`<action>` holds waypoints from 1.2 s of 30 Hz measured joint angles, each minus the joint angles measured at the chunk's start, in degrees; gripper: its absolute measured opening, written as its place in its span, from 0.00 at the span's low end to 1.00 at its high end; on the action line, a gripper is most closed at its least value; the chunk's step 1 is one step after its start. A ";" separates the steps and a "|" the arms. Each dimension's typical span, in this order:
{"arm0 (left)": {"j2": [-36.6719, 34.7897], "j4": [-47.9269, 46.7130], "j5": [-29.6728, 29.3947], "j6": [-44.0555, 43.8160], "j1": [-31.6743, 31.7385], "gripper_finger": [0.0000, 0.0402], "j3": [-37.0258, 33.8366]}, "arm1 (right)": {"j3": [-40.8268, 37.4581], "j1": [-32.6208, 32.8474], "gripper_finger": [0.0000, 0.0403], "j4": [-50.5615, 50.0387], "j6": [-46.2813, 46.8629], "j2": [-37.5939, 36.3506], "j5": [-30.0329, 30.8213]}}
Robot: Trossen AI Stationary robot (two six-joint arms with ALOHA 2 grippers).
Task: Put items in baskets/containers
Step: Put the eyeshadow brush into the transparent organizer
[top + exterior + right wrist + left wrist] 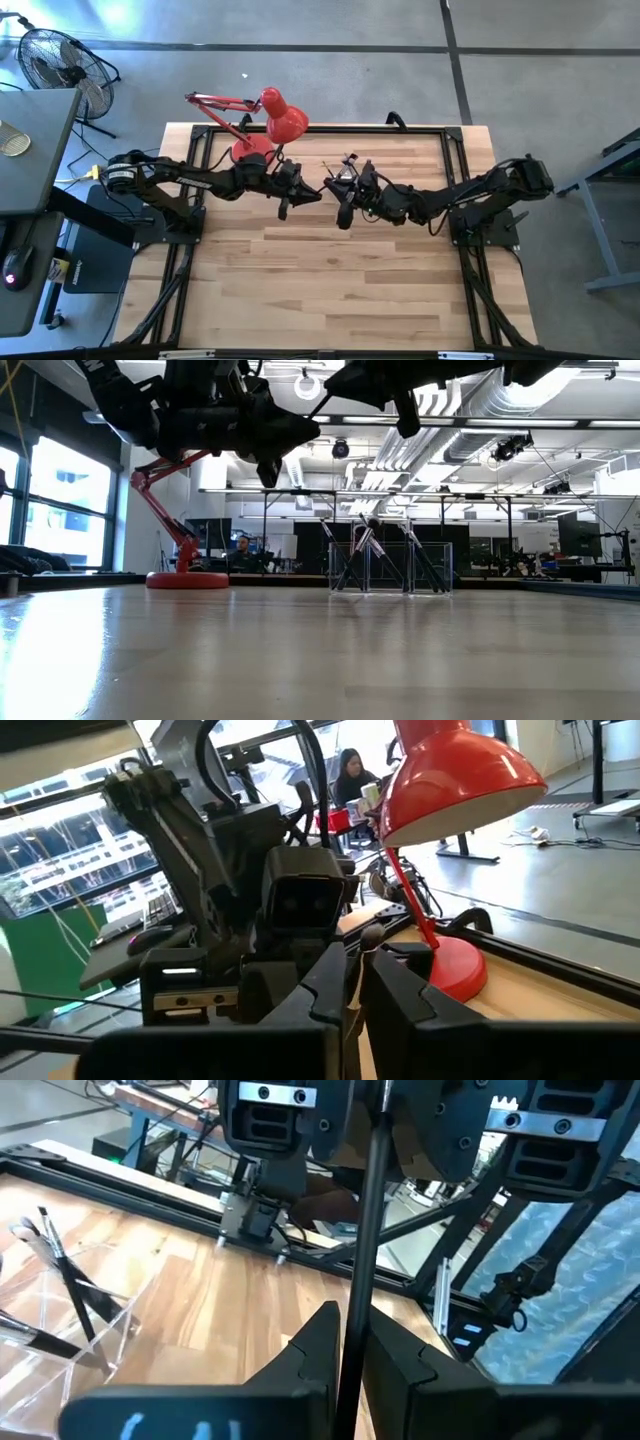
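Note:
High above the table's middle my two grippers meet, fingertip to fingertip. My left gripper (312, 192) is shut on a thin dark brush (365, 1230). My right gripper (336, 194) faces it and is shut on the same brush. Behind them, toward the far edge, a clear plastic holder (349, 166) stands on the table. Several brushes (62, 1275) lean inside it. My left gripper pinches the brush's dark shaft (350, 1342) between its two fingers, which come in level from the table's left. The shaft runs on past the fingertips toward my right gripper. It is well clear of the table. My right gripper comes level from the table's right. Its two fingers stand close together with the thin shaft (352, 1005) in the narrow gap. Which part of the brush it has is hidden by the fingers.
A red desk lamp (268, 122) stands at the far left of the table, its shade close behind my left arm. A black frame (440, 135) rims the far side. The near half of the wooden table (330, 290) lies below and in front of both arms.

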 joint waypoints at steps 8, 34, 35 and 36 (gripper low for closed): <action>0.00 -0.81 0.59 0.03 0.02 0.08 0.00 | -0.02 -1.63 0.03 -0.43 0.19 -0.22 -4.46; 0.00 -30.73 -9.14 12.43 2.40 0.40 13.70 | -0.04 -14.07 0.02 -47.47 5.51 -20.05 -6.74; 0.00 -32.04 -9.45 12.45 2.60 0.40 14.29 | -0.04 -14.73 0.02 -48.62 5.83 -20.10 -6.98; 0.00 -33.28 -9.92 12.52 2.79 0.40 14.74 | -0.04 -15.30 0.02 -49.56 6.04 -20.03 -7.13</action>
